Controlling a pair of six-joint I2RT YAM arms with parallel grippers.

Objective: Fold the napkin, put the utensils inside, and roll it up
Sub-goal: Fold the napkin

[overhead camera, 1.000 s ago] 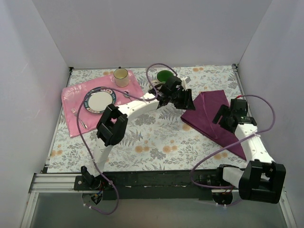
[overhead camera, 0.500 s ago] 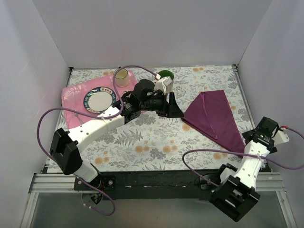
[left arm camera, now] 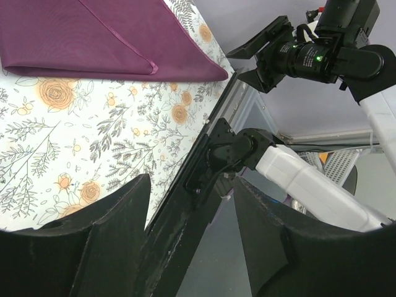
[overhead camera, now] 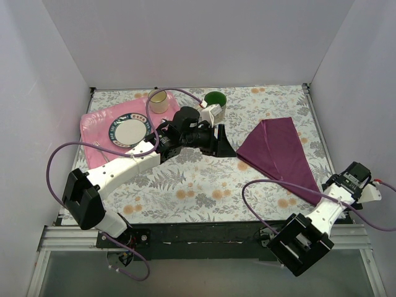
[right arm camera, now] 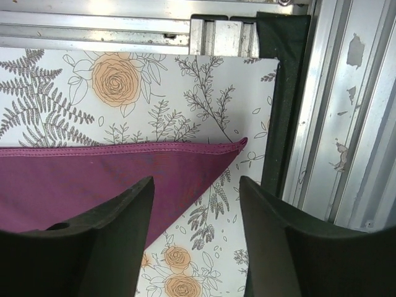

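The left tool gapes wide with nothing between its fingers, hanging over the flowered desk just left of the napkin. The right tool is also spread wide and empty, out by the desk's near right edge, above the napkin's near pointed corner. The napkin lies flat on the right half of the desk, folded into a triangle. Far left lies a pink mat with a plate on it.
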